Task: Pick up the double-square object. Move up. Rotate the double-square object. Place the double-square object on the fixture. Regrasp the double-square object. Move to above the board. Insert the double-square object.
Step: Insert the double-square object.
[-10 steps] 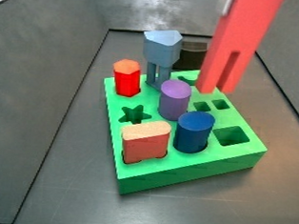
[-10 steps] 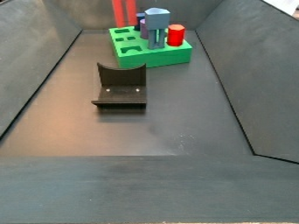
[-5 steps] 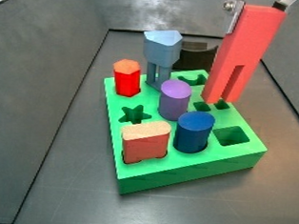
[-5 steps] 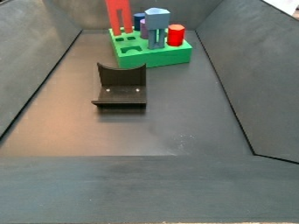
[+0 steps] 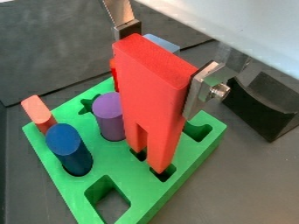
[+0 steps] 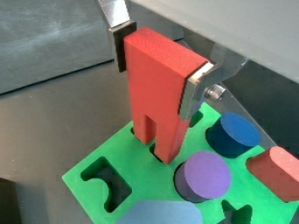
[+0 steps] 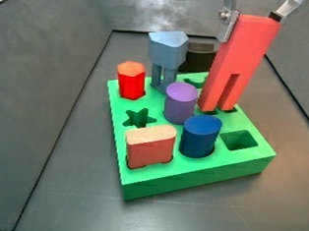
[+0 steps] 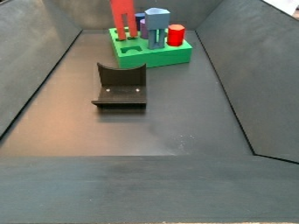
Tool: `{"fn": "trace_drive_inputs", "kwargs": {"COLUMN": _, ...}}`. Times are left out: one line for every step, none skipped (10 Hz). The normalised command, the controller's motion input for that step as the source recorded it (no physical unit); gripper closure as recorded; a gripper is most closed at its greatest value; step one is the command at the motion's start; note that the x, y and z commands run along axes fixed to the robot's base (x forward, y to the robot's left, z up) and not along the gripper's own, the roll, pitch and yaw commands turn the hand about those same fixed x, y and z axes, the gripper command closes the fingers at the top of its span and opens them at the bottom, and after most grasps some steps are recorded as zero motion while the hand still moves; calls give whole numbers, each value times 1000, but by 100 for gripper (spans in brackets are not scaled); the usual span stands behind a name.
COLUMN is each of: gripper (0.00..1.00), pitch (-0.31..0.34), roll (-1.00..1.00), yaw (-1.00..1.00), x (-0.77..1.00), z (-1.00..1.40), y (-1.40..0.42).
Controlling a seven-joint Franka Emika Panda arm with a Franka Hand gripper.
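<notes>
- Gripper [image 5: 163, 63] above the board [image 5: 105, 197], fingers [image 5: 208, 83] clamped on the upper part of the red peg [image 5: 152, 96], one plate on each narrow side; same grip shows in both wrist views [image 6: 162, 66].
- Peg upright, lower end at/in its two holes near the board's edge; in a wrist view the tip [image 6: 163, 144] sits at the green surface, depth of entry unclear.
- Side view: peg [image 7: 237, 61] stands taller than the other pegs, just beside the purple peg [image 7: 182, 101] and blue peg [image 7: 201, 136]; gripper [image 7: 256, 9] at frame top.
- Fixture [image 8: 121, 87] on the floor, well apart from the board [image 8: 176, 56], nothing on it.
- Handling (judgement): looks rigid, solid, prob light plastic; flat smooth faces could slip w/ weak pinch, so a grip across the narrow sides is right.
- Long body = leverage: high grip lets the lower end swing, may jam on the two square holes.
- Stage: insertion, last step; needs a straight push down, no twist.
- Risk: two legs misaligned w/ the two holes, peg wedges or tilts into the purple peg.
</notes>
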Motion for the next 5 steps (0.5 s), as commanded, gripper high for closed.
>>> {"fn": "trace_drive_inputs", "kwargs": {"gripper": 100, "pitch": 79, "roll": -37, "yaw": -11, "x": 271, "z": 0, "y": 37}}
{"fn": "trace_drive_inputs", "kwargs": {"gripper": 100, "pitch": 76, "roll": -33, "yaw": -9, "x": 260, "z": 0, "y": 43}}
{"fn": "trace_drive_inputs", "kwargs": {"gripper": 100, "pitch": 51, "roll": -30, "yaw": 0, "x": 194, "z": 0, "y": 34}}
{"fn": "trace_drive_inputs", "kwargs": {"gripper": 100, "pitch": 0, "roll": -30, "yaw": 0, "x": 0, "z": -26, "y": 0}}
{"fn": "trace_drive_inputs", "kwargs": {"gripper": 100, "pitch": 0, "roll": -13, "yaw": 0, "x": 0, "z": -86, "y": 9}}
